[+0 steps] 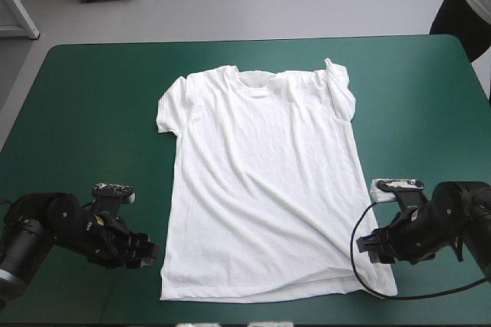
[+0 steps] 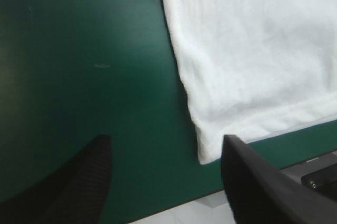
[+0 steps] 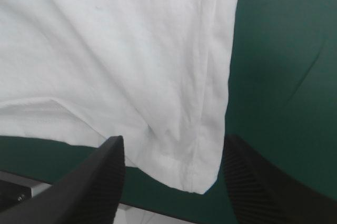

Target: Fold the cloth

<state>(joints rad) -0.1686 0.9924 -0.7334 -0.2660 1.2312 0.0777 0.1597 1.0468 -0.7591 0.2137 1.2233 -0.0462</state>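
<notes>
Between the right tool's fingers, the T-shirt's corner, seemingly loose.

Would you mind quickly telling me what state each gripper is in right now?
Left gripper: open, holding nothing, at one hem corner of the T-shirt.
Right gripper: open, holding nothing, at the other hem corner.

The T-shirt is lightly creased cloth, the teal-green cover smooth and matt, the black fingers finely textured.
</notes>
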